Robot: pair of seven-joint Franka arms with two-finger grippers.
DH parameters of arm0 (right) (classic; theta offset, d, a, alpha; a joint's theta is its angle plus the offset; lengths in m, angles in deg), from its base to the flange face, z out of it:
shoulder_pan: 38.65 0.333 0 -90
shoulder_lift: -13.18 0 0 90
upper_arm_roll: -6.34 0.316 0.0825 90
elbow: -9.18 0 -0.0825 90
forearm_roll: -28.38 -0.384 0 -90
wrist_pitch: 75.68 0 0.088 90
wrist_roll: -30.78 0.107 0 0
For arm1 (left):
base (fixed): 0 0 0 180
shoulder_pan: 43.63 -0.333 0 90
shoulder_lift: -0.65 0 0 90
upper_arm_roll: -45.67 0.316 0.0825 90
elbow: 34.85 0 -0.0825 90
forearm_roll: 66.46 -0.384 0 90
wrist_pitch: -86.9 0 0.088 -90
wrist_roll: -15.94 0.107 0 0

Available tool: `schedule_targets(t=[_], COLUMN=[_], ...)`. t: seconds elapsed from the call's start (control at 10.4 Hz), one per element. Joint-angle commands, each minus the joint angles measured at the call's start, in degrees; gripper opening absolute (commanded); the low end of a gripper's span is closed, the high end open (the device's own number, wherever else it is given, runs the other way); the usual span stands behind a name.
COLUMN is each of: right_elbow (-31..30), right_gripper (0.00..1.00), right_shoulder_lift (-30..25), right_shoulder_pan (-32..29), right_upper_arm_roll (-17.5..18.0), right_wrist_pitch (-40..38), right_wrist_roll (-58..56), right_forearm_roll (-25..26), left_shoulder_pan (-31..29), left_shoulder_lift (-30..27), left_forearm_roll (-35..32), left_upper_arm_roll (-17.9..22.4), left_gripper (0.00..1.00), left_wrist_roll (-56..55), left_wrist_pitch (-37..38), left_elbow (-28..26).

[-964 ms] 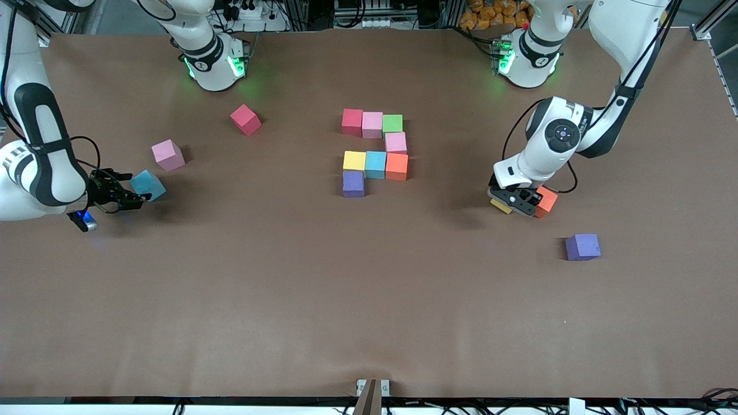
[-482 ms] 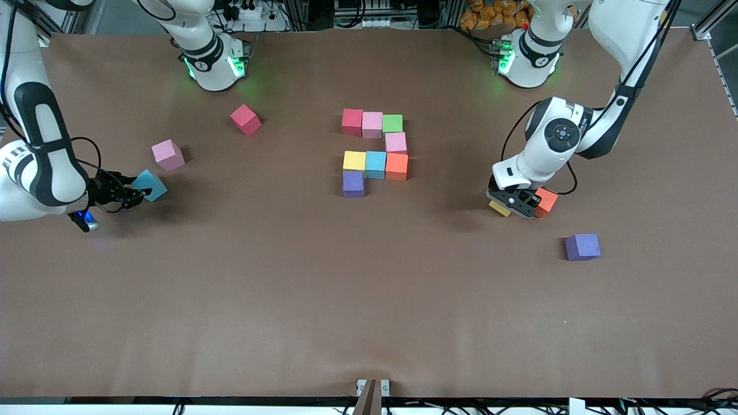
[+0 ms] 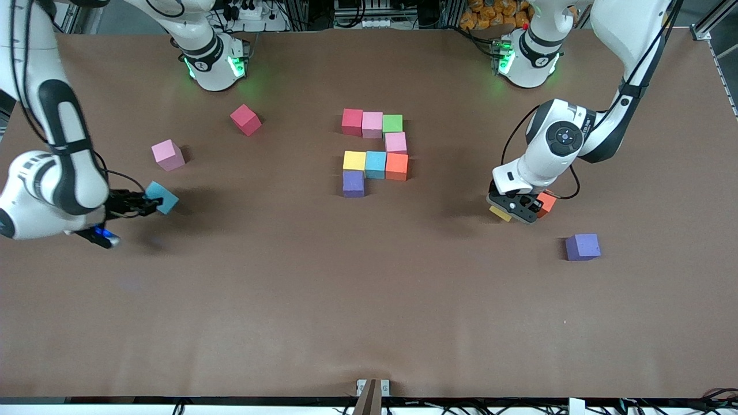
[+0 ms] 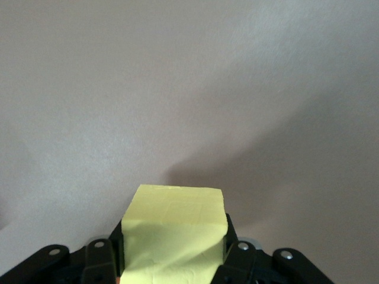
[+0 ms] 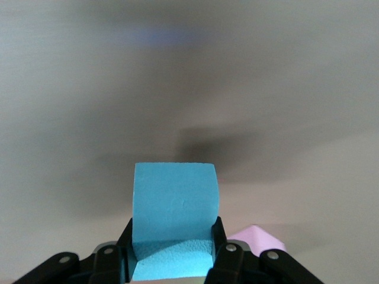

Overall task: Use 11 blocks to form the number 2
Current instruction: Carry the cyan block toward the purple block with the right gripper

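Several blocks form a partial digit mid-table: red (image 3: 352,121), pink (image 3: 372,124) and green (image 3: 392,123) in a row, a pink one (image 3: 395,142) below, then yellow (image 3: 354,160), light blue (image 3: 375,164) and orange (image 3: 396,166), and purple (image 3: 353,183) nearest the camera. My right gripper (image 3: 147,203) (image 5: 172,242) is shut on a light blue block (image 3: 161,197) (image 5: 173,207), held just above the table. My left gripper (image 3: 510,210) (image 4: 173,242) is shut on a yellow block (image 3: 500,213) (image 4: 174,228), held above the table.
Loose blocks lie around: a red one (image 3: 245,119) and a pink one (image 3: 168,154) (image 5: 257,238) toward the right arm's end, an orange one (image 3: 546,203) touching the left gripper's side, and a purple one (image 3: 582,246) nearer the camera.
The right gripper closed on the light blue block and carried it a little toward the camera and the table's middle. The left gripper tightened on the yellow block and barely shifted.
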Motion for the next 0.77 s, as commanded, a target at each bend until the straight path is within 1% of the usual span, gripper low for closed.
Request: schedule_targets(t=[0.0, 0.19, 0.39, 0.58, 0.67], right_elbow=[2.8, 7.1, 13.6, 18.2, 21.7], right_gripper=[0.00, 0.00, 0.00, 0.00, 0.00], right_shoulder_lift=[0.2, 3.6, 7.5, 11.7, 14.2], right_shoulder_pan=[8.3, 15.9, 25.2, 32.1, 35.3], right_upper_arm_roll=[-0.3, -0.3, -0.3, -0.3, -0.2], right_wrist_pitch=[-1.0, -1.0, -1.1, -1.0, -1.2], right_wrist_roll=[-1.9, -2.2, -1.7, 1.5, 4.1], right_forearm_roll=[1.3, 1.4, 1.3, 1.2, 0.8], left_shoulder_pan=[0.1, 0.1, -0.1, -0.2, -0.4], left_shoulder_lift=[-0.8, -0.8, -0.7, -0.6, -0.6], left_forearm_roll=[3.7, 3.8, 3.8, 5.2, 5.6], left_upper_arm_roll=[-1.4, -1.5, -1.5, -1.4, -1.4], left_gripper=[0.60, 0.60, 0.60, 0.60, 0.60], left_wrist_roll=[0.5, 0.4, 0.5, 0.4, 0.4], left_wrist_pitch=[3.6, 6.7, 8.0, 8.2, 8.2], left_elbow=[2.8, 5.0, 6.3, 7.1, 7.2])
